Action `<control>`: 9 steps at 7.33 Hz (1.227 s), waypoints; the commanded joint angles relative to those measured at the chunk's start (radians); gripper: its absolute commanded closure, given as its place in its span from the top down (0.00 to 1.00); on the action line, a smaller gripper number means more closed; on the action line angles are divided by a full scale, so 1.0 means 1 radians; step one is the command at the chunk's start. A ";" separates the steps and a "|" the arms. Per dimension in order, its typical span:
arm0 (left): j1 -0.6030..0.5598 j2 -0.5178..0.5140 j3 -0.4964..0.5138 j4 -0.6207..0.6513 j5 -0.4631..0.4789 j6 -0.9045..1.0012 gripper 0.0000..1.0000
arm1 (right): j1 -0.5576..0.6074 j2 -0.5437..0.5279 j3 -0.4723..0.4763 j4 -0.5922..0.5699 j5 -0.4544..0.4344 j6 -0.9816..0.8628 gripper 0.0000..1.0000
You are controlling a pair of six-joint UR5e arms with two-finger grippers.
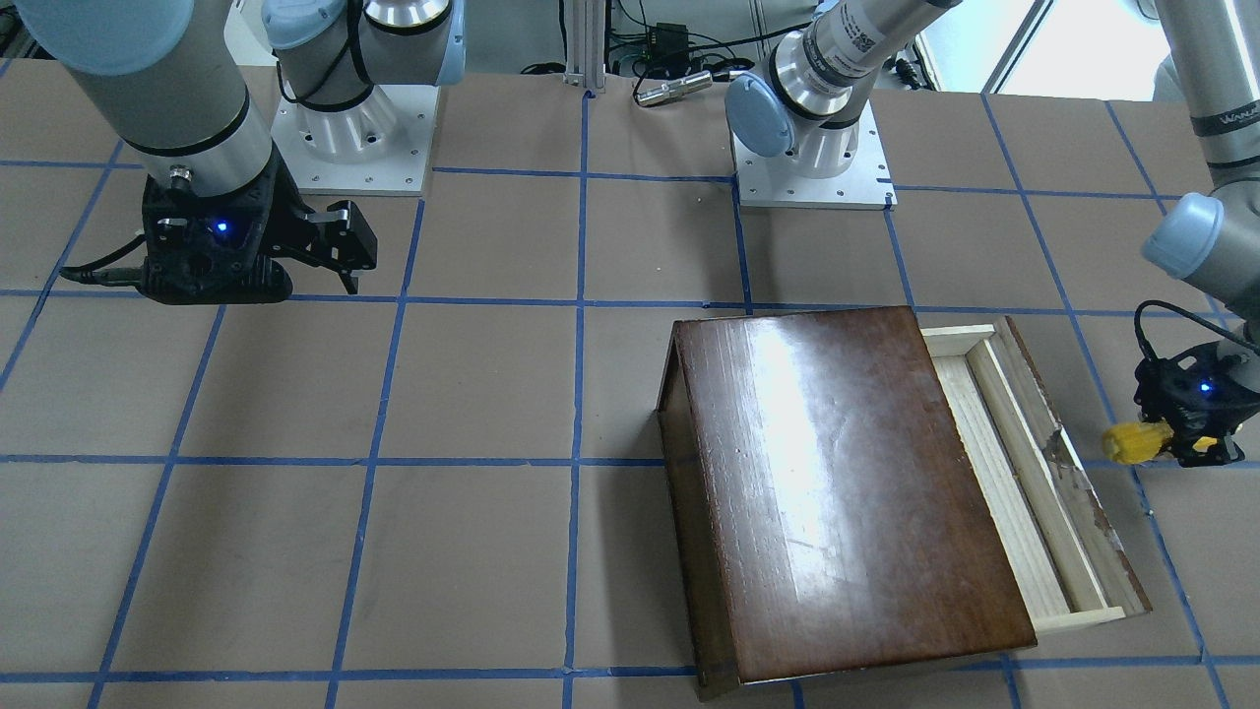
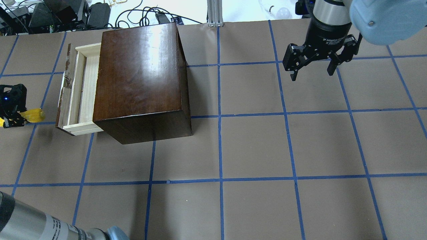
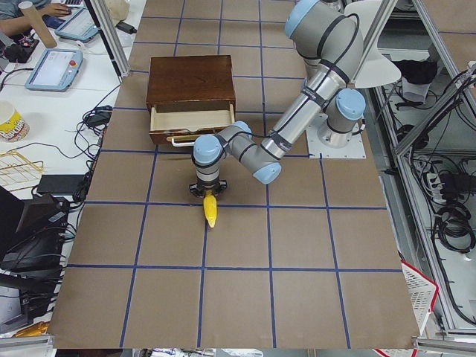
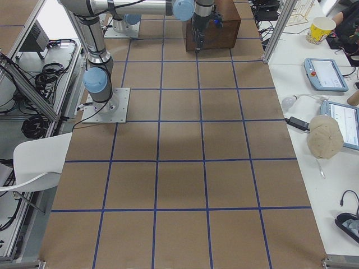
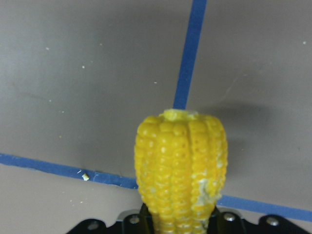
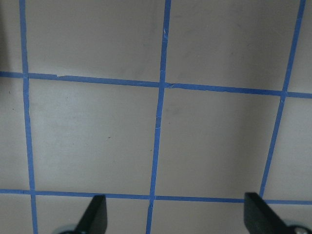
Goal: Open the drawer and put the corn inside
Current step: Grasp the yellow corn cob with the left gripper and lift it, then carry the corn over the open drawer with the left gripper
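Note:
The dark-brown box (image 1: 847, 483) stands on the table with its drawer (image 1: 1004, 473) pulled partly out; the pale wood tray is empty. It also shows in the overhead view, the box (image 2: 140, 70) and the drawer (image 2: 81, 90). My left gripper (image 1: 1166, 440) is shut on the yellow corn (image 1: 1130, 442), just outside the drawer's dark front panel. The corn (image 5: 180, 165) sticks out past the fingers over the brown table. In the overhead view the corn (image 2: 32, 115) sits left of the drawer. My right gripper (image 2: 312, 76) is open and empty, far from the box.
The table is brown paper with a blue tape grid (image 2: 220, 116). The two arm bases (image 1: 812, 167) stand on white plates at the robot's side. Cables and equipment (image 2: 66, 13) lie beyond the table's far edge, behind the box.

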State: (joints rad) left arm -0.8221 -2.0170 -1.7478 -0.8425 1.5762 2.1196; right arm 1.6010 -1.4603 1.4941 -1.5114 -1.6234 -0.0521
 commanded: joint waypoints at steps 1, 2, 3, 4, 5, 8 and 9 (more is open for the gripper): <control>-0.011 0.072 0.014 -0.085 -0.007 -0.003 0.00 | -0.001 0.000 0.000 -0.001 0.000 0.000 1.00; -0.017 0.108 0.042 -0.158 -0.011 -0.004 0.00 | 0.001 0.000 0.000 -0.001 0.000 0.000 1.00; -0.023 0.141 0.069 -0.235 -0.051 -0.041 0.00 | 0.001 -0.002 0.000 -0.001 0.000 0.000 1.00; -0.046 0.170 0.100 -0.307 -0.051 -0.153 0.00 | -0.001 -0.002 0.000 -0.001 0.000 0.000 1.00; -0.083 0.193 0.137 -0.351 -0.051 -0.224 0.00 | 0.001 -0.002 0.000 0.000 0.000 0.000 1.00; -0.201 0.259 0.186 -0.418 -0.009 -0.618 0.00 | -0.001 -0.002 0.000 0.000 0.000 0.000 1.00; -0.241 0.259 0.188 -0.420 -0.001 -0.768 0.00 | -0.001 0.000 0.000 0.000 0.000 0.000 1.00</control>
State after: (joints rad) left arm -1.0132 -1.7653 -1.5688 -1.2563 1.5598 1.5255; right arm 1.6000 -1.4612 1.4941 -1.5115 -1.6229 -0.0522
